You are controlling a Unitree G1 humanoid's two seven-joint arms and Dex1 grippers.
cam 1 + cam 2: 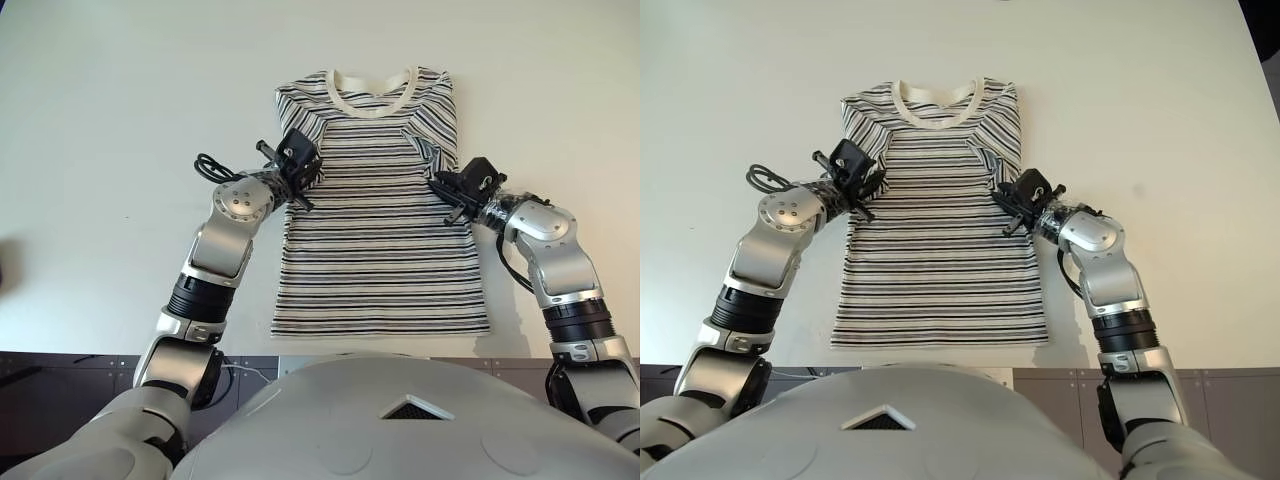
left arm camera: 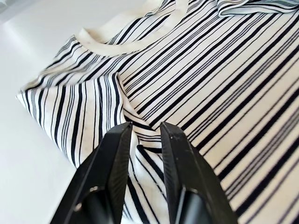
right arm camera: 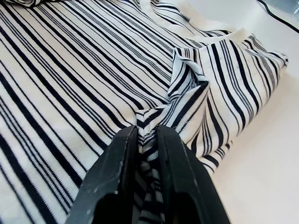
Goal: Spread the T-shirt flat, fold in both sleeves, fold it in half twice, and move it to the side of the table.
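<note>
The black-and-white striped T-shirt (image 1: 380, 240) lies face up on the white table (image 1: 120, 100), collar away from me, with both sleeves turned in over the chest. My left gripper (image 1: 312, 172) is at the shirt's left edge below the shoulder, its fingers part open just above the folded left sleeve (image 2: 93, 107). At the shirt's right edge, my right gripper (image 1: 446, 190) is shut on a pinched ridge of the right sleeve (image 3: 187, 88), which stands up slightly from the shirt body.
Bare white tabletop surrounds the shirt on the left, right (image 1: 1180, 120) and far sides. The table's near edge (image 1: 80, 352) runs just below the shirt's hem. A black cable loop (image 1: 210, 167) hangs off my left wrist.
</note>
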